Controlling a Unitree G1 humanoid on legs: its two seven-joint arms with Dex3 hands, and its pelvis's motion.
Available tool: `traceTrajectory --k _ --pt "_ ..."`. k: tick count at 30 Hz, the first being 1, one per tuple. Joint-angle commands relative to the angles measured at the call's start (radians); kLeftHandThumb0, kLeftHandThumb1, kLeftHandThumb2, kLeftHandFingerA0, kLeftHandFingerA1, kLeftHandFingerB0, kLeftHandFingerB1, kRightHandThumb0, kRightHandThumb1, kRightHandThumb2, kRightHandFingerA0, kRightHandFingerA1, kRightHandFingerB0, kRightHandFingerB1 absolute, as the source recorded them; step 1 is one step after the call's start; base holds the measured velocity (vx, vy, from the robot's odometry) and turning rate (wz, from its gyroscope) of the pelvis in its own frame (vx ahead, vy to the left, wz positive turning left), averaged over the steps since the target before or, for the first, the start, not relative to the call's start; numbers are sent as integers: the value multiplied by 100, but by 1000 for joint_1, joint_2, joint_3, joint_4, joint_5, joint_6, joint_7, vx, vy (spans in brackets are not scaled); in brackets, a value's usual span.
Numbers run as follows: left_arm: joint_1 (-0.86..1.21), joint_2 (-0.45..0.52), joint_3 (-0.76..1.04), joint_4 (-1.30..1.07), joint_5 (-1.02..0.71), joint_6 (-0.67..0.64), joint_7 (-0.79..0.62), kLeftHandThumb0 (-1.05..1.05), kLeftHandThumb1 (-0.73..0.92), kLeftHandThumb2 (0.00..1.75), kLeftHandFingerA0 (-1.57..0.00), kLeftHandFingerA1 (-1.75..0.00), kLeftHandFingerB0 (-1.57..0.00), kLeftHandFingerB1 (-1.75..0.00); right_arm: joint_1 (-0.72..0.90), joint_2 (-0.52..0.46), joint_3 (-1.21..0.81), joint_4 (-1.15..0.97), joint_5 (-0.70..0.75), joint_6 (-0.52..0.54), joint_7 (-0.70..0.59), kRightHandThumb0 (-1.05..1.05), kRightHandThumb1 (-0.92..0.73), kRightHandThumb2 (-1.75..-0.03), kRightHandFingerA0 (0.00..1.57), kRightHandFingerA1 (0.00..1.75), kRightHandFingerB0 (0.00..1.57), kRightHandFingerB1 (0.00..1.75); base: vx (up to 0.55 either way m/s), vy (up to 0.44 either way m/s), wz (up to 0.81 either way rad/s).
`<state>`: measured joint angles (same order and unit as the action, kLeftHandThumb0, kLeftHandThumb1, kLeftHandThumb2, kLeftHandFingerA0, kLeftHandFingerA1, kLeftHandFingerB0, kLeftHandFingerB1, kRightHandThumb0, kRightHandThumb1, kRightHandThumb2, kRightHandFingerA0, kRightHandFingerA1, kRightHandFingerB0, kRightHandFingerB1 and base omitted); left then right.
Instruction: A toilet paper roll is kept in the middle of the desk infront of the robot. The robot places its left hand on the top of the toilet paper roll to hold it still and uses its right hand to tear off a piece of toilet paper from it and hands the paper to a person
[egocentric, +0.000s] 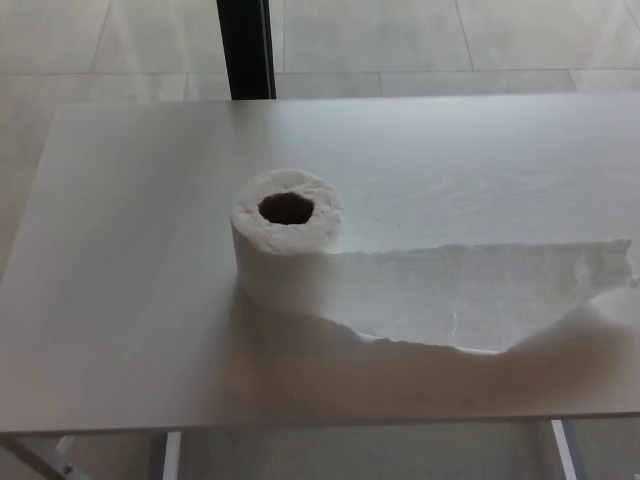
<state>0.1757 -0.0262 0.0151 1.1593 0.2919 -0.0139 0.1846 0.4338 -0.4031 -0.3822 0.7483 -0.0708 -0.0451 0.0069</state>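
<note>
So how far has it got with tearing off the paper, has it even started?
Barely, by the look of it. The white toilet paper roll stands upright on the pale grey desk, with a long unrolled strip lying to the picture's right, apparently not torn off. Neither robot hand shows, so nothing is in hand. Steadying the roll, tearing and handing over all remain.

One toilet paper roll, one unrolled paper strip, one desk, one dark post.

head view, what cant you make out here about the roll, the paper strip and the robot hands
- Paper strip: its far end is cut off by the picture's right edge.
- Toilet paper roll: its far side is hidden by the roll itself.
- Both hands: outside the head view.
- Desk: its legs are mostly hidden beneath the top.
</note>
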Motion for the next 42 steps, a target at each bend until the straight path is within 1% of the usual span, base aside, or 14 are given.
traceTrajectory --k 1,8,9,10,12,13,14,17,18,31,33,37,39,42 --pt "277 642 281 -128 -227 -53 -451 38 92 175 0 0 0 0 148 -221 -422 -238 208 -163 4 -62 -83 -65 25 55 34 34 0 0 0" --pt "229 673 598 -223 -454 -6 -426 39 92 169 0 0 0 0 102 -209 -426 -230 178 -145 -1 -62 -83 -65 25 55 34 34 0 0 0" --pt "243 668 628 -293 -463 12 -409 -63 69 64 -49 -79 -43 -68 -2 -328 -434 -123 308 35 278 -44 -51 -96 50 88 0 44 0 0 0" --pt "244 681 674 -350 -485 37 -412 -65 67 66 -47 -78 -37 -65 -46 -378 -442 -125 366 122 387 -64 -68 -61 57 161 18 28 0 0 0" --pt "251 677 728 -434 -507 83 -398 -67 65 66 -47 -83 -34 -68 -47 -362 -461 -184 395 106 396 -69 -65 -59 52 157 19 28 0 0 0" --pt "246 681 757 -480 -514 115 -384 -67 50 99 -49 -79 -38 -69 -60 -356 -452 -211 379 88 369 -67 -68 -61 41 116 19 29 0 0 0" --pt "241 693 789 -534 -522 146 -379 -68 70 65 -43 -84 -39 -69 -67 -343 -450 -261 379 68 350 -74 -53 -89 19 57 14 42 0 0 0" --pt "172 754 917 -687 -559 315 -314 -61 54 105 -38 -74 -46 -73 -113 -311 -475 -443 439 80 306 -72 -54 -88 19 51 17 42 0 0 0" --pt "154 769 941 -719 -557 351 -303 -66 70 65 -34 -84 -45 -77 -115 -311 -479 -449 437 80 310 -79 -68 -61 27 50 26 38 0 0 0" --pt "-201 921 869 -1082 -450 478 -203 -77 74 62 -16 -70 -22 -56 -414 -364 -327 -929 419 256 204 -77 -72 -62 12 51 22 35 0 0 0" --pt "-258 929 822 -1109 -421 472 -193 -77 74 63 -20 -68 -23 -54 -454 -381 -272 -935 354 207 224 -38 -43 -103 2 53 0 50 0 0 0" --pt "-458 990 596 -1251 -312 524 -200 -86 60 106 -25 -73 -24 -63 -591 -377 -96 -995 266 219 233 -75 -56 -96 2 40 7 30 0 0 0" --pt "-502 984 545 -1270 -275 502 -199 -82 60 105 -28 -74 -25 -64 -606 -376 -64 -1000 233 207 237 -74 -75 -62 7 38 8 25 0 0 0" --pt "-628 988 367 -1378 -184 591 -217 -60 75 62 -19 -69 -28 -48 -673 -372 56 -1041 163 245 241 -82 -57 -99 2 39 2 25 0 0 0"
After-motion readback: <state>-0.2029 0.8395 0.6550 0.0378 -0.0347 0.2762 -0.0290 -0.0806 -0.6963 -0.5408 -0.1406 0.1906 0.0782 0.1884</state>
